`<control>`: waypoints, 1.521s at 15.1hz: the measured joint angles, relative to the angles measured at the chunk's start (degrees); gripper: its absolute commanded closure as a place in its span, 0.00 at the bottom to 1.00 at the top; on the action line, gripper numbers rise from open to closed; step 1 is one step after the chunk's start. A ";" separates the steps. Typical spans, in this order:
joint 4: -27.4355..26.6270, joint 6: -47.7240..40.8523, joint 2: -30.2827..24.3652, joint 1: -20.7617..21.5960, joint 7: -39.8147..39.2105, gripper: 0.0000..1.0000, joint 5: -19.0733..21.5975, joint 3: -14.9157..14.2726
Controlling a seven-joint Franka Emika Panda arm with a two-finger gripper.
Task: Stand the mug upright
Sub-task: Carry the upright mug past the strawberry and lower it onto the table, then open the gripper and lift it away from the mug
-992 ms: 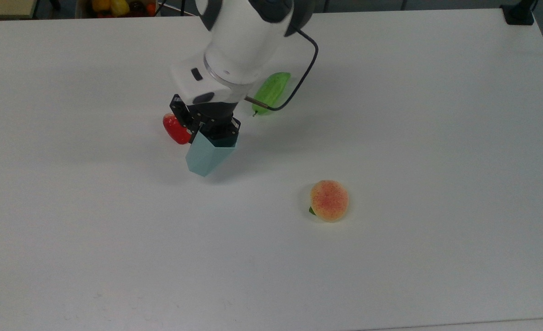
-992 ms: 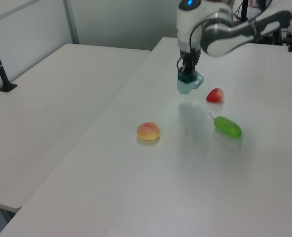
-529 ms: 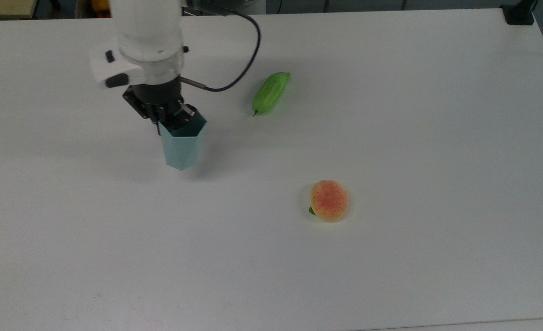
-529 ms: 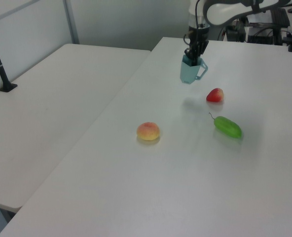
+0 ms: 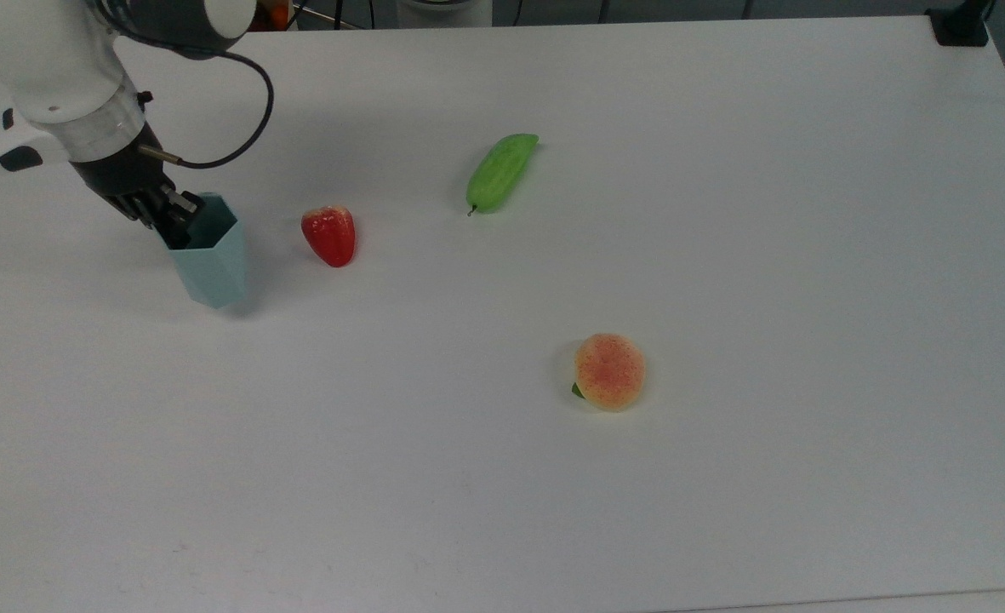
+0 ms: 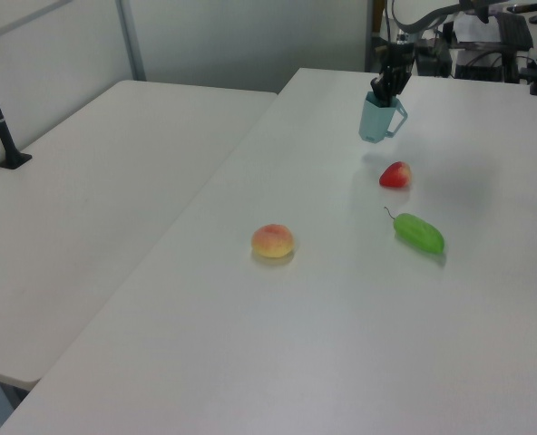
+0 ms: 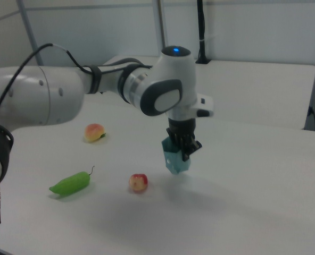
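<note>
At the top view's upper left, the gripper (image 5: 180, 217) is clamping the mug (image 5: 210, 262) by its rim, one finger hiding inside; the left view is showing its handle (image 6: 399, 118).

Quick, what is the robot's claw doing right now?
Gripper: shut on the mug, fingers pinching its rim, carrying it upright.
</note>
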 measured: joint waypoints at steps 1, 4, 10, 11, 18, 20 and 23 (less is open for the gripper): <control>0.11 0.00 0.90 -0.79 -1.37 1.00 0.31 -0.04; 0.38 0.00 2.80 -1.42 -4.46 1.00 0.43 -0.47; 0.43 -0.13 3.30 -0.77 -7.35 0.69 0.43 -0.48; 0.43 -0.13 3.30 -0.62 -7.39 0.56 0.43 -0.47; 0.55 -0.13 3.36 0.63 -7.50 0.02 0.43 -0.47; 1.46 -0.13 3.01 1.64 -7.50 0.00 0.43 -0.47; 3.24 -0.17 -0.87 3.44 -6.25 0.00 0.44 -0.47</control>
